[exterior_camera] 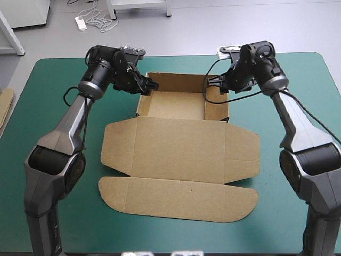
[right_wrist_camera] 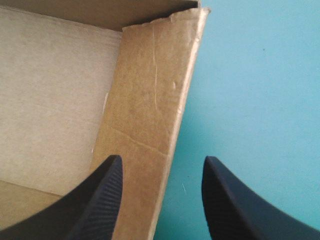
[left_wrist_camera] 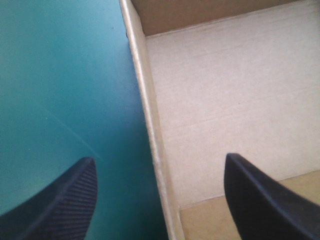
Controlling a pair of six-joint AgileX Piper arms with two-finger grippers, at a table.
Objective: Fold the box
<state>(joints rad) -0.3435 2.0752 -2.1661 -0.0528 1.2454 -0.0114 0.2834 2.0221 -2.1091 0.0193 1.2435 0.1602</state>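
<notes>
Surface: teal-green, under the box.
Left tool, right tool: released, straddling side walls.
Advice: pinch both walls evenly.

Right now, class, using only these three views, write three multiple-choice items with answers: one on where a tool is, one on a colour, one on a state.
1. Where is the left tool?
A over the flat lid
B astride the left side wall of the box
C off the table

2. What colour is the table cover?
A red
B white
C teal-green

3. How is the right tool?
A open
B shut on the box
C shut and empty

Answers:
1 B, since one of its fingers is over the cover and the other is inside the tray.
2 C, as every view shows.
3 A, since its fingers stand apart with the right wall between them.
</notes>
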